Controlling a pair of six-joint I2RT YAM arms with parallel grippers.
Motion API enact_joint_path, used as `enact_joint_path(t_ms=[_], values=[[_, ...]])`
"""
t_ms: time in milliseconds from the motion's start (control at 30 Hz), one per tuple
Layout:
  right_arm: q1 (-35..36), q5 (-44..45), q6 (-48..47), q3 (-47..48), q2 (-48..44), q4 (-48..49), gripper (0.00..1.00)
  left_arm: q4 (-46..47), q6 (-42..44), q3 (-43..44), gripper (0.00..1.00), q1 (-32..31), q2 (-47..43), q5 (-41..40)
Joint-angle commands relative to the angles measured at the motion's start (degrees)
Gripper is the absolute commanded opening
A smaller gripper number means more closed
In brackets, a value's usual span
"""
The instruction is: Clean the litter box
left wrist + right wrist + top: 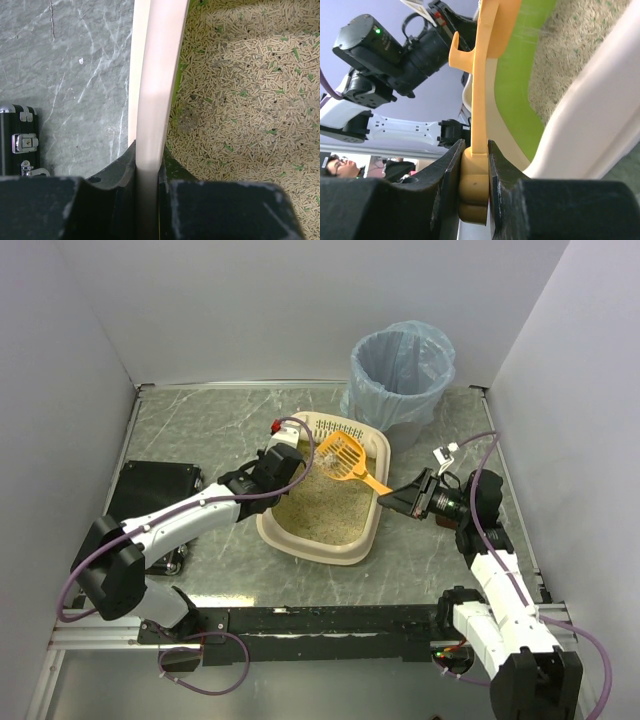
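The litter box (322, 552) sits mid-table, its slotted lip at the far end, just in front of a grey bin lined with a light-blue bag (402, 368). It holds beige pellet litter (240, 100) flecked with green. In the left wrist view there is a darker, clumped-looking patch (188, 118) near the lime wall, possibly waste, though it is too blurred to be sure.

The left gripper (148, 165) is clamped narrowly on the box's cream left rim, steadying it. The right gripper (474, 155) is closed tight on the handle end of the orange slotted scoop (345, 460), whose head hangs over the far part of the litter.

I judge the cleaning to be at the scooping stage. Whether the scoop carries anything cannot be told, and the bag's contents are not visible. Sifting out clumps and tipping them into the bin appear to be left. A black case (150, 495) lies on the marbled table (200, 430) to the left.
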Motion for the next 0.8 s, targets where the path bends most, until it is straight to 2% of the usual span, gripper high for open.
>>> enact_joint_path(t_ms=[0,100,167,200,233,267,300,333,367,433,467,500,567,600,633,667,700,733,767], values=[[-2.2,-0.1,-1.9,0.4,-2.4,-1.3,0.0,12.2,-3.2,0.8,0.01,0.3,-5.5,-2.8],[-1.9,-2.7,6.9,-1.0,-0.2,10.4,0.0,12.4,-3.8,0.4,0.01,0.4,-5.7,-1.5],[-2.1,-2.9,5.3,-0.1,-0.2,4.3,0.0,11.3,-4.4,0.9,0.01,0.4,-5.4,-1.6],[-2.3,0.3,-2.4,0.8,-1.8,-1.2,0.0,11.1,-4.6,0.7,0.01,0.4,-5.4,-1.9],[-2.4,3.1,-5.7,1.8,-2.7,-9.2,0.0,11.7,-4.5,0.3,0.01,0.4,-5.5,-2.4],[-2.0,4.0,-3.4,0.9,-3.6,-6.8,0.0,12.2,-4.4,-0.2,0.01,0.5,-5.8,-2.4],[-1.9,1.9,1.0,-0.7,-3.4,0.3,0.0,12.4,-4.1,-0.2,0.01,0.4,-5.9,-2.3],[-1.7,0.6,5.5,-2.4,-2.6,13.2,0.0,12.5,-4.2,-0.1,0.01,0.4,-5.8,-1.6],[-1.4,-0.6,9.6,-3.5,-0.6,15.5,0.0,12.1,-4.3,0.5,0.01,0.4,-5.6,-1.2],[-1.3,-1.8,6.2,-1.2,-0.5,10.2,0.0,11.6,-4.5,1.1,0.01,0.4,-5.0,-0.9],[-1.5,-0.2,-1.0,-0.1,-1.8,-0.7,0.0,11.5,-4.7,1.5,0.01,0.4,-4.9,-1.1],[-1.2,2.2,-2.9,0.5,-2.6,-3.3,0.0,11.7,-4.6,1.3,0.01,0.4,-4.8,-1.4],[-1.1,1.0,1.0,-1.0,-2.7,2.4,0.0,12.4,-4.1,1.0,0.01,0.5,-4.9,-1.0],[-0.9,0.1,1.1,-0.9,-2.5,1.1,0.0,12.3,-4.2,1.3,0.01,0.4,-4.8,-0.6],[-1.0,0.7,-0.6,0.3,-2.6,-2.8,0.0,11.8,-4.2,1.7,0.01,0.4,-4.5,-0.3],[-1.1,2.4,-6.3,1.2,-3.9,-12.0,0.0,11.4,-4.0,2.6,0.01,0.4,-4.3,-0.2],[-1.0,4.9,-7.4,1.5,-4.7,-11.9,0.0,11.2,-4.0,2.8,0.01,0.4,-4.1,-0.3],[-0.7,3.8,-1.8,-1.1,-4.8,-7.8,0.0,11.6,-3.8,2.4,0.01,0.4,-4.0,-0.3],[-0.7,2.0,2.2,-2.5,-4.2,5.4,0.0,12.3,-3.1,2.2,0.01,0.4,-3.9,-0.2]])
